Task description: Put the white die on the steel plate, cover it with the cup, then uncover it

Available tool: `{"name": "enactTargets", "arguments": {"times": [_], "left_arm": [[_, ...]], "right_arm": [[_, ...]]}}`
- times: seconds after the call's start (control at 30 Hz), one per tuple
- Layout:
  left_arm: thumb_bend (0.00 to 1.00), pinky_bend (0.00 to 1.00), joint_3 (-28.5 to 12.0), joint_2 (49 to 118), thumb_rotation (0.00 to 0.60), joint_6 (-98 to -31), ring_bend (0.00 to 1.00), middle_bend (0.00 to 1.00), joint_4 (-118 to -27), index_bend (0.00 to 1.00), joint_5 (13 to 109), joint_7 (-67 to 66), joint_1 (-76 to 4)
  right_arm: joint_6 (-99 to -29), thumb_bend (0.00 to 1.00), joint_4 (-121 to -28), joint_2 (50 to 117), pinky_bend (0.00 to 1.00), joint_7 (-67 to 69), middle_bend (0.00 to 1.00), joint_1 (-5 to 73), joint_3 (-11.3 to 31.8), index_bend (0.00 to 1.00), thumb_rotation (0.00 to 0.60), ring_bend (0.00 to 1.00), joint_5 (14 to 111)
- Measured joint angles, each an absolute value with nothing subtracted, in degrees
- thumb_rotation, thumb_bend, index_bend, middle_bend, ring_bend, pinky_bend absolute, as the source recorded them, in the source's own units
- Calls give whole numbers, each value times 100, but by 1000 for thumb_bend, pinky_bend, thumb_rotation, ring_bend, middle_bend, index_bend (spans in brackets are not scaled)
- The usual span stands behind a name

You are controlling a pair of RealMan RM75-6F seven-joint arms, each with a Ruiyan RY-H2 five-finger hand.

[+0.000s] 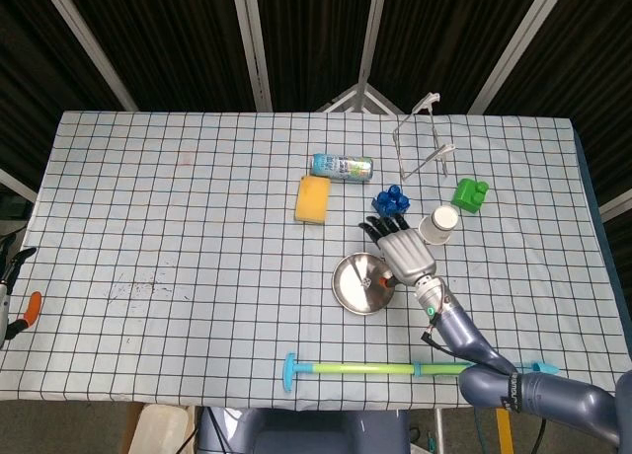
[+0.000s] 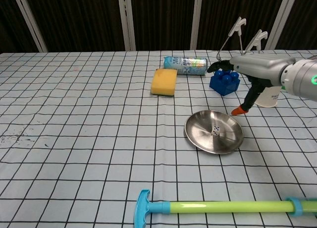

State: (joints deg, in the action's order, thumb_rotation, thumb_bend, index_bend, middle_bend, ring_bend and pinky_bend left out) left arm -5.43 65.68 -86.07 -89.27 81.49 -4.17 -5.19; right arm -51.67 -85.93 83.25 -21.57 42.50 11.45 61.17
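The white die [image 2: 215, 131] lies in the steel plate [image 2: 198, 139], which sits right of the table's middle [image 1: 348, 286]. My right hand [image 2: 250, 72] hovers above the table behind the plate, fingers spread and holding nothing, its orange-tipped thumb hanging down. In the head view the right hand [image 1: 403, 249] is between the plate and the white paper cup [image 1: 439, 224]. The cup [image 2: 271, 95] stands upside down just behind the hand, partly hidden by it. My left hand [image 1: 12, 294] rests at the far left edge, holding nothing.
A yellow sponge [image 2: 164, 82], a lying can [image 2: 184, 65] and a blue block [image 2: 224, 83] sit behind the plate. A green block [image 1: 470, 193] and a wire rack [image 1: 425, 138] are at the back right. A green-and-blue stick [image 2: 223, 207] lies along the front edge.
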Motion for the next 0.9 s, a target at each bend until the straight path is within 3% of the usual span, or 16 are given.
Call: {"name": "enactTargets", "arguments": {"times": [0.43, 0.9], "left_arm": [[596, 33, -552, 6560, 600, -8672, 0, 0, -9016, 167, 8083, -553, -474], [596, 33, -612, 6542, 600, -8736, 0, 0, -9006, 169, 8005, -528, -437]], "right_arm": [[-4614, 169, -7964, 7891, 45, -2217, 115, 4334, 1169, 145, 600, 118, 5176], [-4131, 199, -6936, 8077, 45, -2155, 326, 4613, 1177, 277, 600, 180, 4765]]}}
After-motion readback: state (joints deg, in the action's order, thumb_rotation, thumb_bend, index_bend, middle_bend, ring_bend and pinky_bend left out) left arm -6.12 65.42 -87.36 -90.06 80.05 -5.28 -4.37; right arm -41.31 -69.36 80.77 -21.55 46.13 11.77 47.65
